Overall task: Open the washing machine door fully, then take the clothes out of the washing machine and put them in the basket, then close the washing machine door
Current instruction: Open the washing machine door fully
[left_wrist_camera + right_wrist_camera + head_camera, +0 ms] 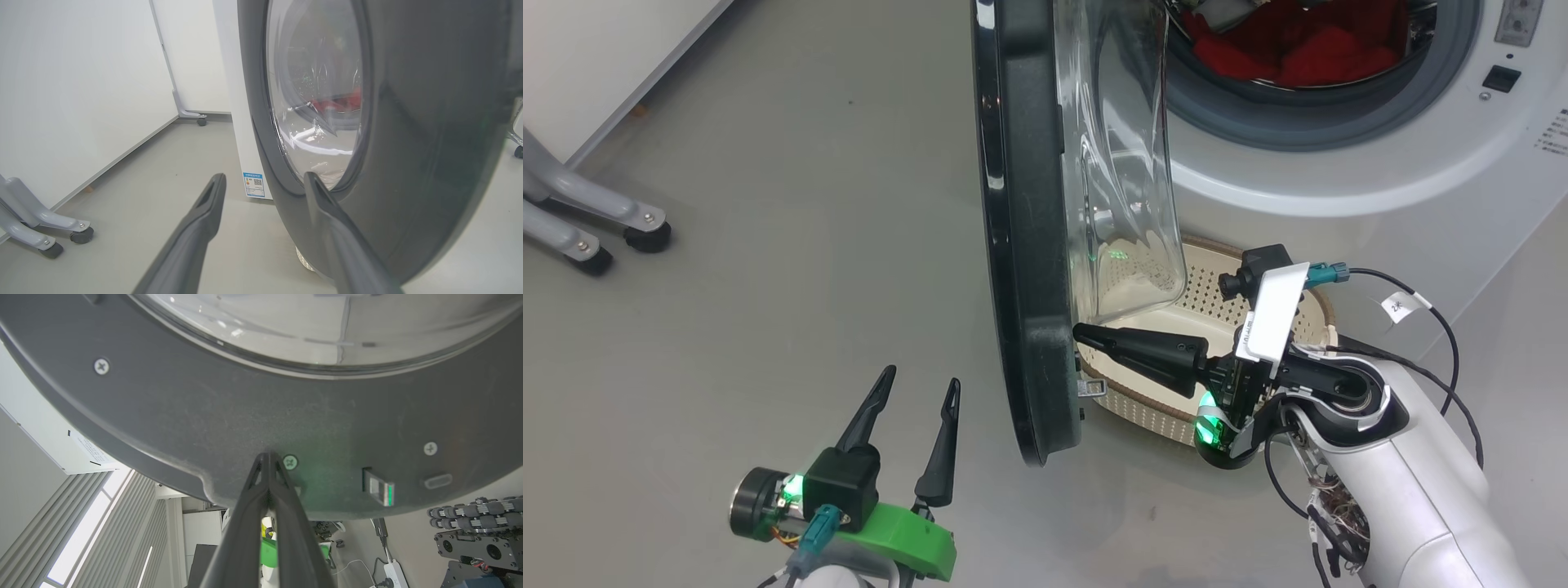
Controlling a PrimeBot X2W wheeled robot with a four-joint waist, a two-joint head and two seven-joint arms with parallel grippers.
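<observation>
The right hand (1081,331) has its fingers pressed together, tips touching the inner rim of the washing machine door (1023,245). The left hand (920,378) is spread and empty, near the door's outer face. The door is rigid, hinged and probably heavy. Its glossy rim looks slippery, so the flat inner rim should be pushed, not the glass. The clothes (1298,49) lie beyond the right hand, and the basket (1233,286) sits below it.

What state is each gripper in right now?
Left gripper: open, holding nothing, beside the washing machine door, on its outer side.
Right gripper: shut, empty, tips against that door's inner rim.
</observation>
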